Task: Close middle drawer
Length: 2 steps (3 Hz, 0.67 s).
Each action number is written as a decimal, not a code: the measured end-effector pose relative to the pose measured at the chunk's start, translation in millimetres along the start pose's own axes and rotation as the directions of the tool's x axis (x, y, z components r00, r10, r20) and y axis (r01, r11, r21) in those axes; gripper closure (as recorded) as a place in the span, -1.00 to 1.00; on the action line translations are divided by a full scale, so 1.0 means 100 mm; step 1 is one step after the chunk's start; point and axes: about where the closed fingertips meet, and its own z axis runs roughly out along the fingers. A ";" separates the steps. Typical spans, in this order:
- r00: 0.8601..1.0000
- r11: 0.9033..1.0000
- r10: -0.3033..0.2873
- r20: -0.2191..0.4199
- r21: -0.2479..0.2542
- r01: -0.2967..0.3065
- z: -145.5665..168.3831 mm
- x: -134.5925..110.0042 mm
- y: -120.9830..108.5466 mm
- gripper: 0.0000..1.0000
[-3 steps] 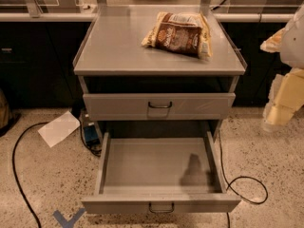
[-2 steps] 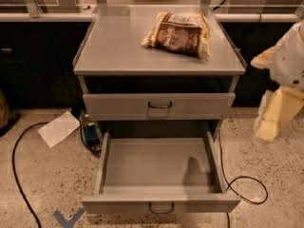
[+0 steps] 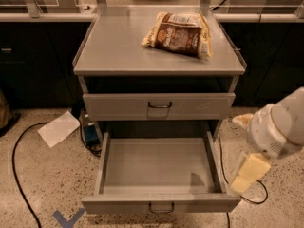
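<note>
The middle drawer (image 3: 159,167) is pulled far out of the grey cabinet, and its plain grey tray is empty. Its low front panel (image 3: 118,204) with a small dark pull (image 3: 161,207) faces me at the bottom of the camera view. The taller-fronted top drawer (image 3: 118,106) above it is shut. The lowest drawer is hidden under the open one. My gripper (image 3: 244,146) hangs off a white arm (image 3: 278,127) just right of the open drawer's right side wall, near its front corner. Its cream fingers (image 3: 249,174) are apart and hold nothing.
A brown snack bag (image 3: 178,33) lies on the cabinet top (image 3: 114,51). A white sheet of paper (image 3: 59,128) and a blue box (image 3: 90,134) lie on the speckled floor at left. Black cables (image 3: 19,175) run on the floor at both sides. Dark counters stand behind.
My gripper has moved down and to the left, from beside the cabinet's upper right toward the right side of the open drawer. The drawer has not moved.
</note>
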 end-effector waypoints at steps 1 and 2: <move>0.996 0.994 0.082 0.024 -0.078 -0.080 0.63 0.28 0.27 -1.00; 0.996 0.994 0.082 0.024 -0.078 -0.080 0.63 0.28 0.27 -1.00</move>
